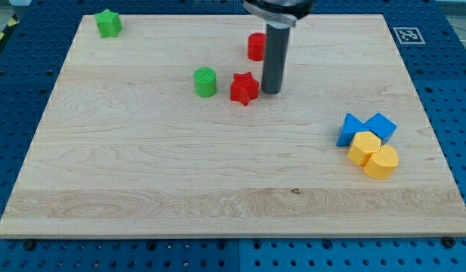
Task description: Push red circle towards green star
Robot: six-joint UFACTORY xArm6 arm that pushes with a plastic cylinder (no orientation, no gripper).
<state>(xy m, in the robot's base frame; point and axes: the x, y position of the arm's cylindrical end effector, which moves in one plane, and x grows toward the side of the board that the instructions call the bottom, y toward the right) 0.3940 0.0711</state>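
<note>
The red circle [255, 47] sits near the view's top centre, partly hidden on its right side by my dark rod. The green star [108, 23] lies at the view's top left corner of the board. My tip [271, 92] rests on the board just right of a red star [245, 88] and below the red circle. The tip stands close beside the red star; I cannot tell if they touch.
A green circle [205, 81] lies left of the red star. At the view's right sit two blue blocks [365, 128] and two yellow blocks [373, 154] bunched together. The wooden board [217, 181] lies on a blue perforated table.
</note>
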